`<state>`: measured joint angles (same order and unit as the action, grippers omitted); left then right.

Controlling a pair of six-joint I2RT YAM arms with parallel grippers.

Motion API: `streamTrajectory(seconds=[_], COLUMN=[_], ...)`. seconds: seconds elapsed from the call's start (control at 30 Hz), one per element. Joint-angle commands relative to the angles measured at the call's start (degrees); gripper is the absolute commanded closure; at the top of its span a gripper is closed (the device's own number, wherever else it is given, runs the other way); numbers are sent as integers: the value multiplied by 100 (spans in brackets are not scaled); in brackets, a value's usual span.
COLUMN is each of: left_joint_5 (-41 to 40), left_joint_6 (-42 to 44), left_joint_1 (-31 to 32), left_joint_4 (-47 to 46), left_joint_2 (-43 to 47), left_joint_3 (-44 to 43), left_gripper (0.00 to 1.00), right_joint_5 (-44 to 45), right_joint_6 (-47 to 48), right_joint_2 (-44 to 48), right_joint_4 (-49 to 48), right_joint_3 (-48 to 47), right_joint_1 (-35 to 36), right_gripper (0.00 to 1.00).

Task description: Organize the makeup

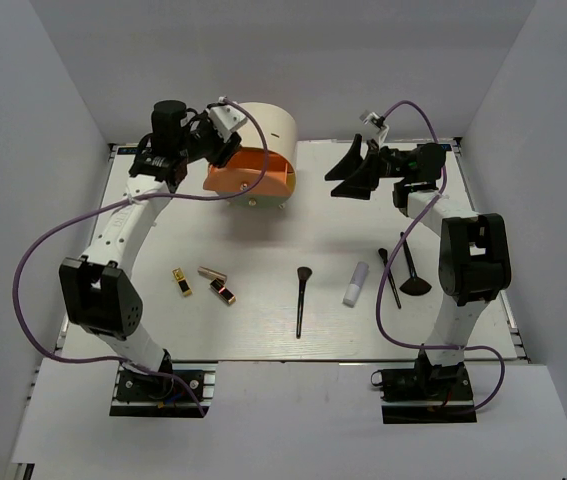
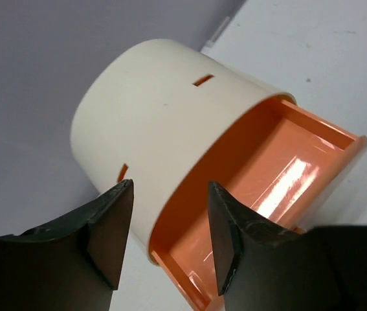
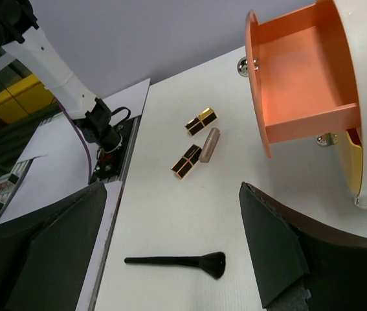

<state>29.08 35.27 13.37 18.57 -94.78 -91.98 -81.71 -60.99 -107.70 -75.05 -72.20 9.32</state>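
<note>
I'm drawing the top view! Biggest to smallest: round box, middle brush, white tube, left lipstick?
1. round box
2. middle brush, long but thin
3. white tube
4. left lipstick, a bit smaller than the tube

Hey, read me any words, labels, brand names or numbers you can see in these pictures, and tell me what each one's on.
No readable text in any view.
white tube: too small to tell whether it carries print.
gold-black lipsticks: plain bands, no legible brand.
cream box and orange drawer: blank, only small slots in the box.
</note>
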Motion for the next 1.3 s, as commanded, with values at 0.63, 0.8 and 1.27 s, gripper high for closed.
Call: streamTrajectory(seconds=[0.63, 0.8, 1.27], left_joint_5=[-1088, -1291, -1414], left_joint_6=[-5117, -5257, -5653], left_joint_1=[17, 17, 17], left_joint_4=[-1425, -1462, -855], left_joint_2=[3703, 4029, 4556], left_joint_3=[3554, 3688, 3679], left_gripper=[29, 27, 9], right_joint_5=[-1173, 308, 4644], right_joint_6=[-2487, -761, 9659], right_joint_2=[-401, -164, 46], right_joint_4=[-3175, -508, 7698], right_joint_3=[-3215, -4336, -4964], right_joint_1=[-44, -89, 851], right_gripper=[11, 11, 11])
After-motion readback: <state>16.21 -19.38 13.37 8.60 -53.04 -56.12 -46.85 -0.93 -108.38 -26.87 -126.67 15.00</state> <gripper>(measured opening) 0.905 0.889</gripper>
